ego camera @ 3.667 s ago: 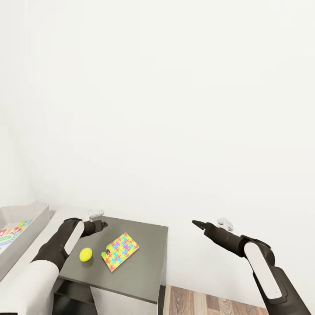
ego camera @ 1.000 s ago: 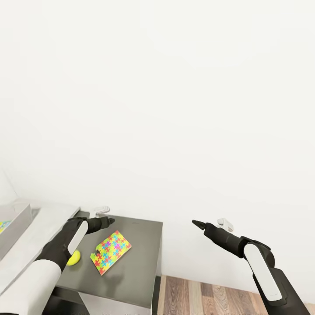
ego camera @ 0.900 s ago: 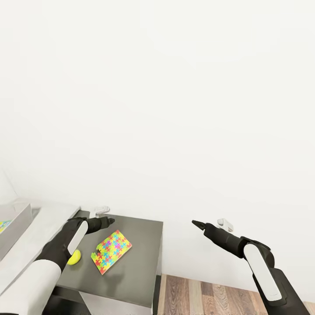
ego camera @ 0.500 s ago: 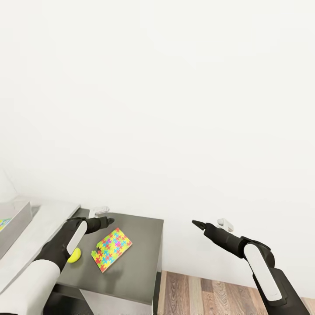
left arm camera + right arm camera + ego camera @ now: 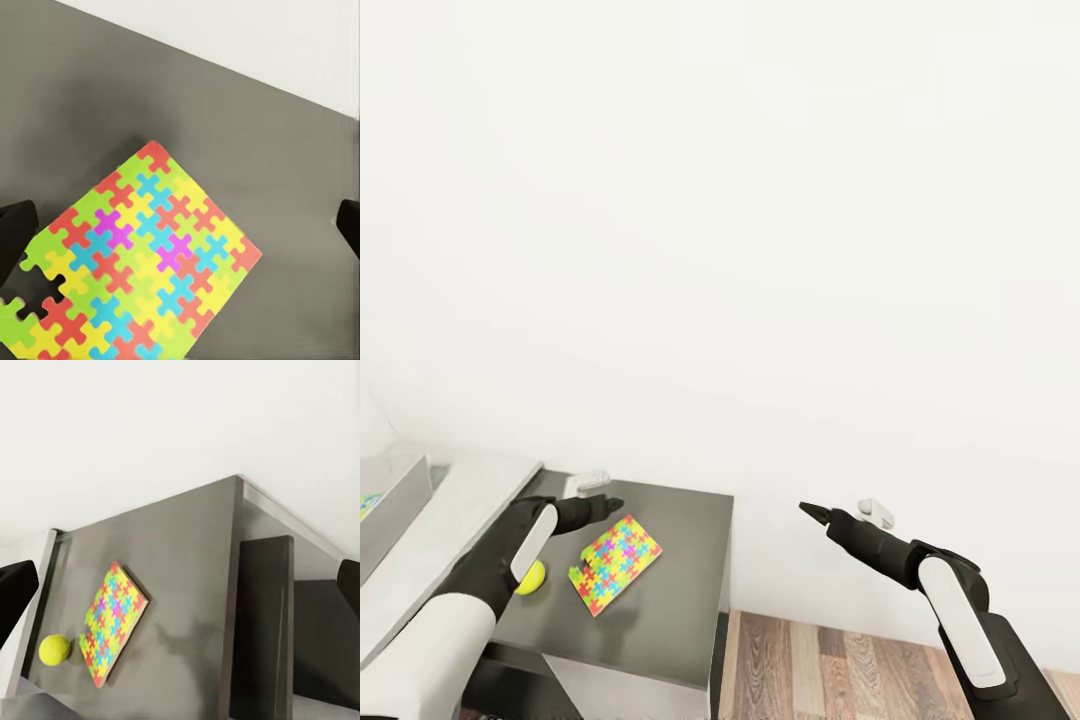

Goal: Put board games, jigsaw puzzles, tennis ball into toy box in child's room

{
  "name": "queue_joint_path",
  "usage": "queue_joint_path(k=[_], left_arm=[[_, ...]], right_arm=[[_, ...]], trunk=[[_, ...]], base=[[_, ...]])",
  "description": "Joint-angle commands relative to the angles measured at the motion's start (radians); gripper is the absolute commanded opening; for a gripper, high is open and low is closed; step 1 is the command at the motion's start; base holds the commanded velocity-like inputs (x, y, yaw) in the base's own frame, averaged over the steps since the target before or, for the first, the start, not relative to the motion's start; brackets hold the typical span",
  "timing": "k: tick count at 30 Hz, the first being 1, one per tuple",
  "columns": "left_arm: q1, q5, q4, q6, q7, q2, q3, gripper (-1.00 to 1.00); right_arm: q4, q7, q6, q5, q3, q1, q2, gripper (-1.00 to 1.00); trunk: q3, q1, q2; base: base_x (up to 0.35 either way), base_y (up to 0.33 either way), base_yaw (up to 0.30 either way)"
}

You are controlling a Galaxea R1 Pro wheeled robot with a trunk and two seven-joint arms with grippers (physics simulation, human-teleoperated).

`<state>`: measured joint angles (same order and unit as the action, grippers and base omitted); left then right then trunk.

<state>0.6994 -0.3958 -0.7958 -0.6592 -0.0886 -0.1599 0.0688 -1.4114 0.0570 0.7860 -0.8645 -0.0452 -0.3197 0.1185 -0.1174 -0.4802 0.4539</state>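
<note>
Step in hand, by my reading: approach to puzzle (image 5: 615, 563) on dark side unit (image 5: 680, 580).

Left gripper (image 5: 600, 505) hovers over unit, above puzzle's far edge; fingers spread wide, empty. In left wrist view puzzle (image 5: 139, 262) lies flat between finger tips, one corner piece missing.

Ball (image 5: 531, 578) rests on unit, just beside puzzle, partly behind left forearm.

Right gripper (image 5: 807, 511) off unit's side, over floor (image 5: 840, 660); wide open, empty.

Toy box (image 5: 385, 500) at far end of pale desk (image 5: 450, 515), away from unit.

Next likely: lower left gripper, pinch puzzle edge; thin flat piece, hard to get fingers under.

multicolour jigsaw puzzle (image 5: 615, 564), yellow-green tennis ball (image 5: 531, 578), dk grey side unit (image 5: 680, 560)
</note>
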Motion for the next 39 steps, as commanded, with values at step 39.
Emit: queue_joint_path(k=[39], left_arm=[[0.002, 0.0, 0.0, -0.039, -0.089, -0.069, -0.007, 1.0]], right_arm=[[-0.001, 0.006, 0.004, 0.009, 0.007, -0.001, -0.002, 1.0]], trunk=[[-0.066, 0.0, 0.002]], base=[[0.0, 0.0, 0.0]])
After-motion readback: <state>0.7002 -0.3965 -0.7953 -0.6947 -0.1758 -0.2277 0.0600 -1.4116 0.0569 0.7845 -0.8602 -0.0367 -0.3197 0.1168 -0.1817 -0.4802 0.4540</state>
